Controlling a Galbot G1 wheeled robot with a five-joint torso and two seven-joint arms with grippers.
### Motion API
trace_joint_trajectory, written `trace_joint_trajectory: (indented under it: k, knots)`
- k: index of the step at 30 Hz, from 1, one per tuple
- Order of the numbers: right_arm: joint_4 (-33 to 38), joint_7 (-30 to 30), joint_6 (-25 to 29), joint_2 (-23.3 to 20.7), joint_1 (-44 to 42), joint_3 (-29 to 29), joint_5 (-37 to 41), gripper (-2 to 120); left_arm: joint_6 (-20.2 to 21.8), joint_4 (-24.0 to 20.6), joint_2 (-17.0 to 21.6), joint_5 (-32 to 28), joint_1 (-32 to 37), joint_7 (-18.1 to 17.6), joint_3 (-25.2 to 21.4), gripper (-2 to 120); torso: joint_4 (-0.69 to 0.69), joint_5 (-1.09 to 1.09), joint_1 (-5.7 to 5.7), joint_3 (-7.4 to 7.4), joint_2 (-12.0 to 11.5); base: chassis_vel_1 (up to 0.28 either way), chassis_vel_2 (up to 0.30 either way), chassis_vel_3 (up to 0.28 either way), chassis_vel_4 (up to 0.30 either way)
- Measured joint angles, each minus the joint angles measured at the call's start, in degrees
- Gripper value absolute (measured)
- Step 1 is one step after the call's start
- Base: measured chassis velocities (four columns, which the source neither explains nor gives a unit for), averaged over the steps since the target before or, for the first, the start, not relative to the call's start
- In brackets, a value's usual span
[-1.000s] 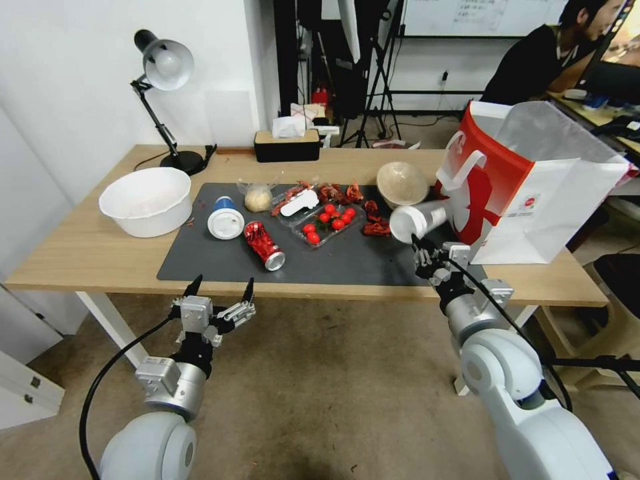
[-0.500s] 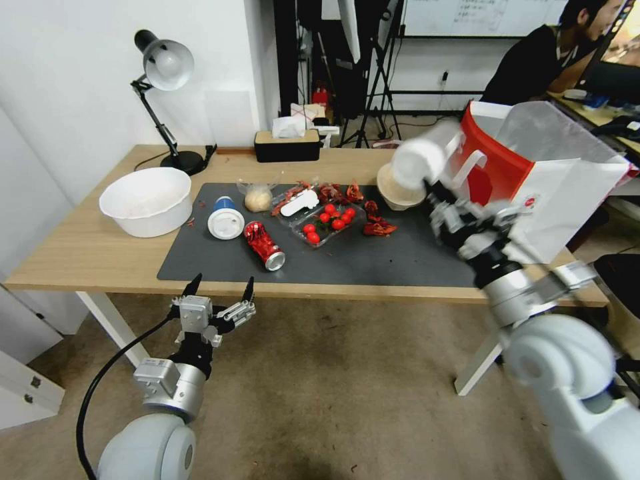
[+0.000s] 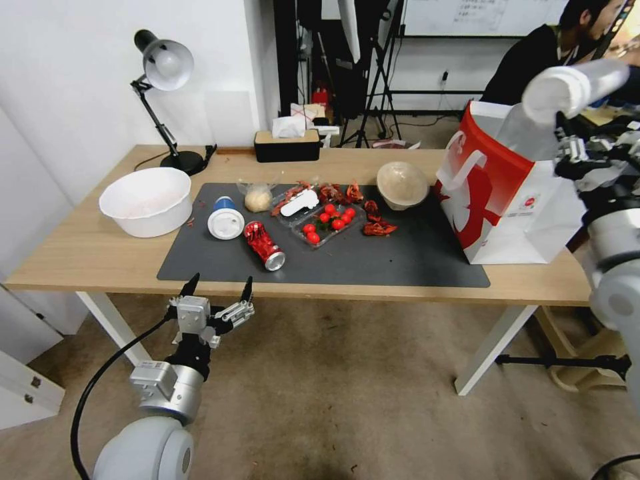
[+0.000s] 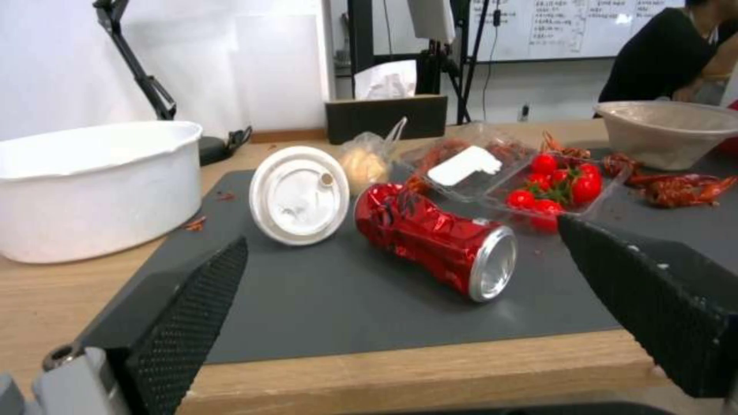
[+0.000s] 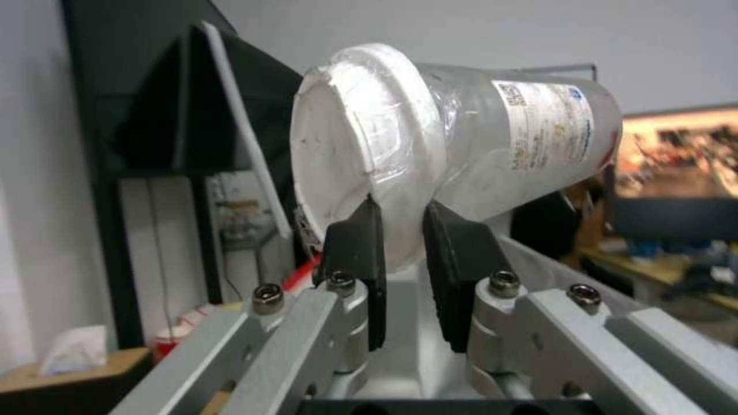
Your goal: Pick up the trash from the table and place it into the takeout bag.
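My right gripper (image 3: 563, 130) (image 5: 401, 230) is shut on the rim of the clear cup with a white lid (image 3: 572, 87) (image 5: 454, 150), held on its side high above the open takeout bag (image 3: 510, 193) at the table's right end. On the dark mat lie a blue cup with a white lid (image 3: 225, 219) (image 4: 298, 194), a crushed red can (image 3: 264, 245) (image 4: 436, 240), a bagged bun (image 3: 258, 197) (image 4: 364, 164) and a beige open bowl (image 3: 402, 184) (image 4: 667, 132). My left gripper (image 3: 219, 288) (image 4: 400, 282) hangs open in front of the table's front edge, facing the can.
A white basin (image 3: 146, 200), a desk lamp (image 3: 163, 73) and a tissue box (image 3: 287, 143) stand on the table (image 3: 80, 253). Clear trays with tomatoes (image 3: 327, 222) and red crayfish shells (image 3: 377, 227) lie mid-mat. A person sits behind the bag.
My right arm has lifted the clear cup from the mat's right side up and rightward to above the bag's opening. The left arm has stayed put.
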Motion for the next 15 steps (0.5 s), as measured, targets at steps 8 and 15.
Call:
trace_joint_trajectory:
  k: [8, 15]
  knots:
    - [-4.36, 4.77, -4.18, 0.14, 3.37, -2.55, 2.21, 11, 0.0, -0.2, -0.27, 0.13, 0.04, 0.0, -0.28, 100, 0.01, 0.0, 0.0, 0.0, 0.0, 0.0, 0.0, 0.0, 0.0]
    - [-5.06, 7.0, -6.37, 0.49, 4.97, -3.49, 6.37, 30, 0.0, -0.16, -0.73, 0.45, -0.08, 0.0, -0.34, 100, 0.01, -0.01, 0.0, 0.0, 0.0, 0.0, 0.0, 0.0, 0.0]
